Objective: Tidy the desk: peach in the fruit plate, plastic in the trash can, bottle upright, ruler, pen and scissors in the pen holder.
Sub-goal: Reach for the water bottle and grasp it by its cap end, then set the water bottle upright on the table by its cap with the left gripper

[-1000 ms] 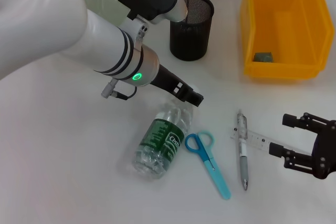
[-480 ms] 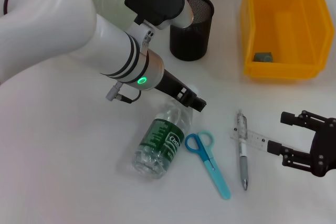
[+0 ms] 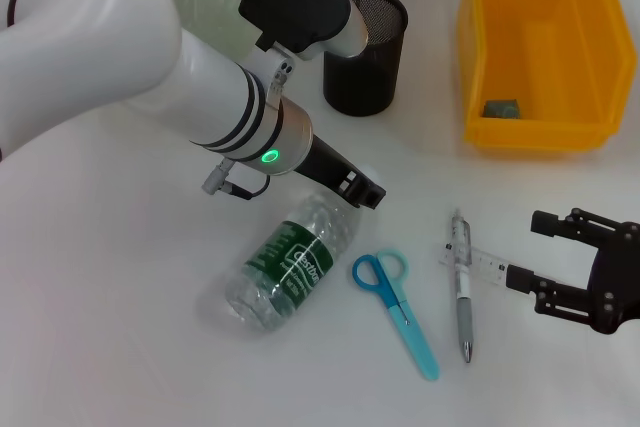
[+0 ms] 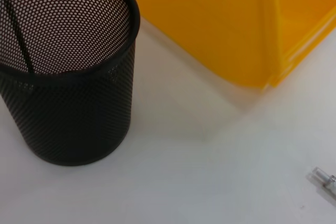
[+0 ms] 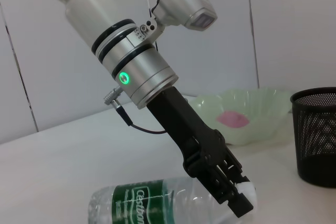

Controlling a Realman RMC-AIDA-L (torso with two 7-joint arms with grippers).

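Left end effector (image 3: 366, 190) open at lying bottle's (image 3: 285, 265) neck, right end effector (image 3: 560, 262) released beside ruler (image 3: 488, 267).

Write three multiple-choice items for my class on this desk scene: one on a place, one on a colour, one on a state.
1. Where are the scissors?
A in the pen holder
B between bottle and pen
C in the yellow bin

2. What colour is the bottle's label?
A green
B red
C blue

3. How is the bottle?
A upright
B lying on its side
C in the fruit plate

Answers: 1 B, they lie on the table beside the pen. 2 A, the band is green. 3 B, it lies flat with the left gripper at its cap end.
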